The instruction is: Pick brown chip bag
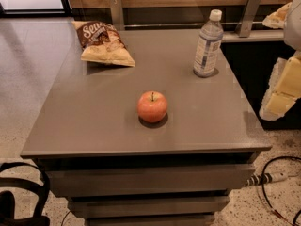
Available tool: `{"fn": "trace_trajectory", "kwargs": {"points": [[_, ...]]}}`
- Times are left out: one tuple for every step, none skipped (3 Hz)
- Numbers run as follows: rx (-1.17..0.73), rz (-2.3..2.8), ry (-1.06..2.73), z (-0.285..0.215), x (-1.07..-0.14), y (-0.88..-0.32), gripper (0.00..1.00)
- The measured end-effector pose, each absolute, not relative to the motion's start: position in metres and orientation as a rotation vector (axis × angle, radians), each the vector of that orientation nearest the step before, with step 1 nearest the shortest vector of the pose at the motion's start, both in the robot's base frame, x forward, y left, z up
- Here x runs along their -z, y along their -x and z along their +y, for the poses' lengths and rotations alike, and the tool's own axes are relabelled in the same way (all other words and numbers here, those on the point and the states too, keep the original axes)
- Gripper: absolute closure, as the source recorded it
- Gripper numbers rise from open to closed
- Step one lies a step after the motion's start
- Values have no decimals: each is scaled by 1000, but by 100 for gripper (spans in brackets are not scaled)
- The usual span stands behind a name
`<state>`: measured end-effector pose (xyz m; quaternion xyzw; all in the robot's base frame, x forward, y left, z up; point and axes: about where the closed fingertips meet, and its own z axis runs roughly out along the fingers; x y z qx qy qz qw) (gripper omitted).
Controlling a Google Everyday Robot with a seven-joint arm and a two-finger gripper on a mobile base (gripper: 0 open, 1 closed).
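The brown chip bag (103, 43) lies flat at the far left corner of the grey table (94, 121), its dark brown top with white lettering toward the back and its pale yellow half toward me. My gripper (283, 86) is at the right edge of the view, off the table's right side and partly cut off. It is far from the bag and holds nothing that I can see.
A red apple (152, 106) sits near the table's middle front. A clear water bottle (207, 44) with a white cap stands at the back right. A wall rail with metal brackets (249, 13) runs behind the table. Cables (273, 178) lie on the floor at the right.
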<state>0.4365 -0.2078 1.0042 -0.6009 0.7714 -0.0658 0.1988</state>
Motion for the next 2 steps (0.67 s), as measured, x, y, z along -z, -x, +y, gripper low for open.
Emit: {"fn": "trace_trajectory", "kwargs": {"points": [[184,2157,1681,-208,-1004,-436,0],[190,2114,1673,-202,-1011,-446,0]]}}
